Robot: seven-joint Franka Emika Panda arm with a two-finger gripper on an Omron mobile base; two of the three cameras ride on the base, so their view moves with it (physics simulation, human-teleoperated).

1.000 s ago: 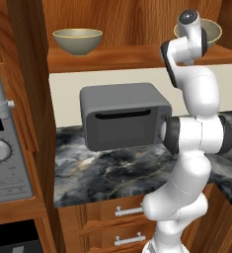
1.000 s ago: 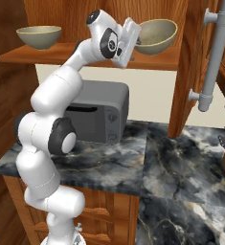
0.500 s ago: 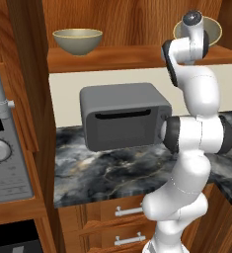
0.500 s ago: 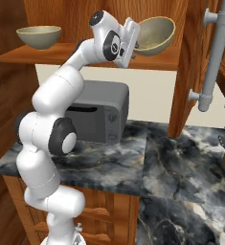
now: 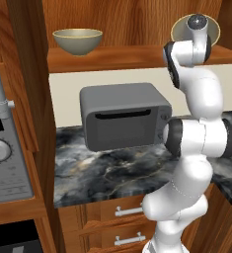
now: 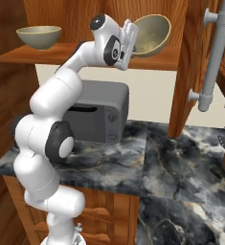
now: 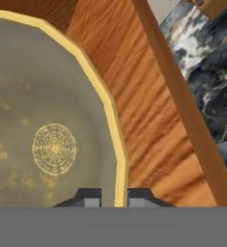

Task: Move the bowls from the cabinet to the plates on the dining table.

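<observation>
The gripper (image 7: 114,195) has just closed, pinching the rim of the right bowl (image 6: 150,33), now tipped up on the cabinet shelf (image 6: 85,51); 1 bowl (image 5: 78,40) waits at left.

The gripper (image 7: 115,197) has been closed on the rim of the right-hand bowl (image 6: 151,33). That bowl has been tipped up off the cabinet shelf (image 6: 176,61), its tan inside turned toward the arm.

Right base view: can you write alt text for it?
The gripper is shut on the rim of a tilted bowl at the cabinet shelf. A second bowl sits upright at the shelf's left, above a grey toaster oven.
</observation>
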